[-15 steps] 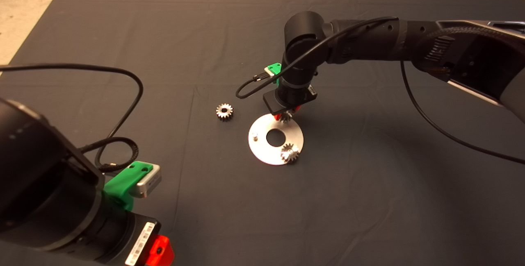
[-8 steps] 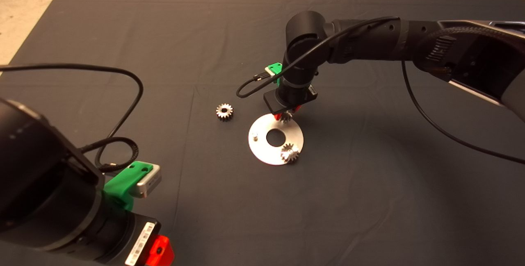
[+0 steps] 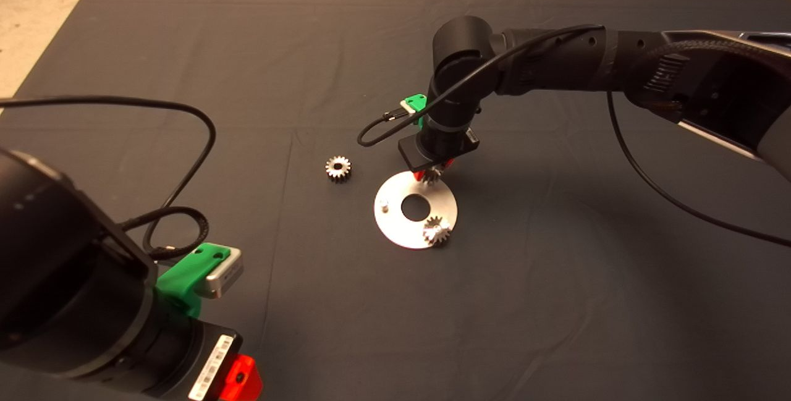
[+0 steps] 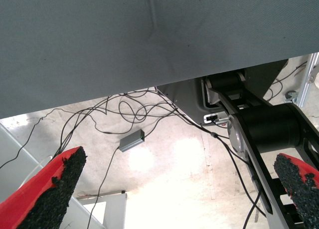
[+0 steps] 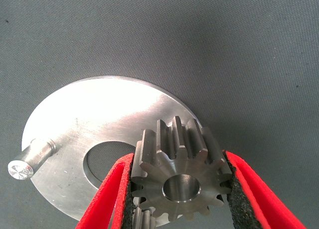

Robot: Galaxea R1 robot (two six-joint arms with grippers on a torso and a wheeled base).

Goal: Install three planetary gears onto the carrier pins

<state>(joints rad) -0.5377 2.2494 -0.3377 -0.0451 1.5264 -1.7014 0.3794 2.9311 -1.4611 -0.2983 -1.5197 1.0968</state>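
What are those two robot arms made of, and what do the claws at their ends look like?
Both arms are black, built from rounded tube segments, each with a loose black cable looping outside. The left gripper has a green bracket, a small silver box and a white barcode sticker. The right gripper has red fingers lined with rough black pads. The material can't be told from here.

Dark mat [image 3: 185, 49] on table: silver disc [image 3: 395, 225] mid-mat, loose gear [image 3: 338, 168] just beside it.

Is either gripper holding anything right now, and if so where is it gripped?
The right gripper holds a planetary gear by its toothed rim, pads on opposite sides, above the disc. The left gripper holds nothing.
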